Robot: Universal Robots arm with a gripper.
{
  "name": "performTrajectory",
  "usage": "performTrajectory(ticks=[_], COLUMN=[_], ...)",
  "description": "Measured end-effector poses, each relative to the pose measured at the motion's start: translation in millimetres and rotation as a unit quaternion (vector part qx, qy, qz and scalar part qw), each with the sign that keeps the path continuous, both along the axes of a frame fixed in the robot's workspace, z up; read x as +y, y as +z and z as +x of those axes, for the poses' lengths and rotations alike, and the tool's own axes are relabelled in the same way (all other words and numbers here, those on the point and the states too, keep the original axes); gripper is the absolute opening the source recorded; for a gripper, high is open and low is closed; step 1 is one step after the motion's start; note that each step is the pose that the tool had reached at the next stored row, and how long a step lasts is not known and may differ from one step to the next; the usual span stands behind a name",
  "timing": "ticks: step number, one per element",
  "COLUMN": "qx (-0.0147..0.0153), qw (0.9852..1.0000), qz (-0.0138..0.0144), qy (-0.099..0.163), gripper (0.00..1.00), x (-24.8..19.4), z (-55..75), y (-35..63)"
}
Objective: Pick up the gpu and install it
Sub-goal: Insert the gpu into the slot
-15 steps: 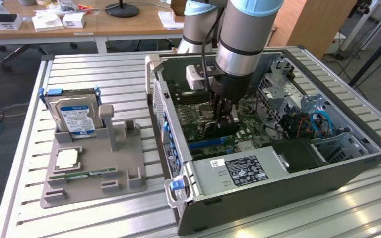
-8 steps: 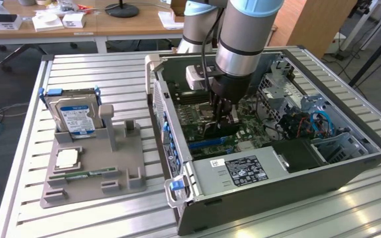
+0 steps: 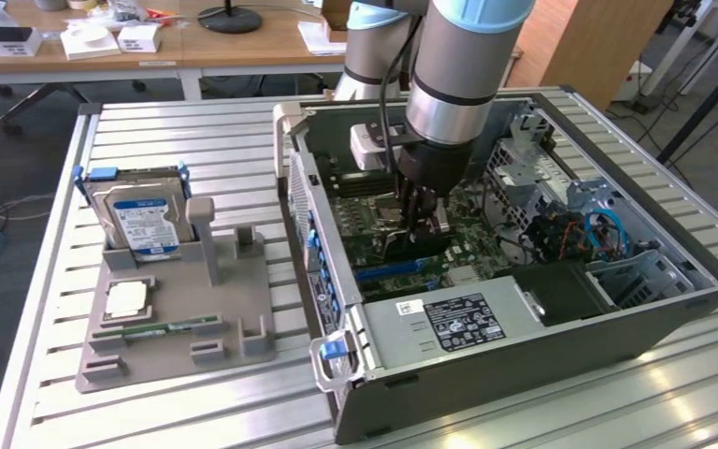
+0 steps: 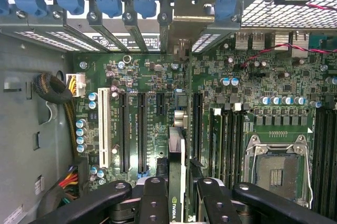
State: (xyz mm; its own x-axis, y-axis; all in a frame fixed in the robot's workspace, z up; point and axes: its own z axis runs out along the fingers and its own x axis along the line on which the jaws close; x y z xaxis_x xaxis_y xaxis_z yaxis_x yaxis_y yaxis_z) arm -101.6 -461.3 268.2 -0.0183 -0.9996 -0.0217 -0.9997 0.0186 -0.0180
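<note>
Your gripper (image 3: pixel 424 224) is standing partly closed, pinching the gpu (image 3: pixel 404 247) by its upper edge inside the open computer case (image 3: pixel 671 323). In the exterior view the card is hanging edge-on at 6 o'clock from the gripper, low over the motherboard (image 4: pixel 158 76), and you cannot tell whether it is touching. Likely hazard you are facing: a card sitting tilted or off the line of the expansion slots (image 4: pixel 142 129) could be catching its contact edge or bracket, and pressing down would be straining the board.
</note>
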Motion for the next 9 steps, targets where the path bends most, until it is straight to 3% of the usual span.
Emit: performTrajectory(ticks=[9], qx=[0.0], qw=[1.0], qz=[0.0], qy=[0.0], gripper=[0.26], x=[0.0], z=[0.0], y=[-2.0])
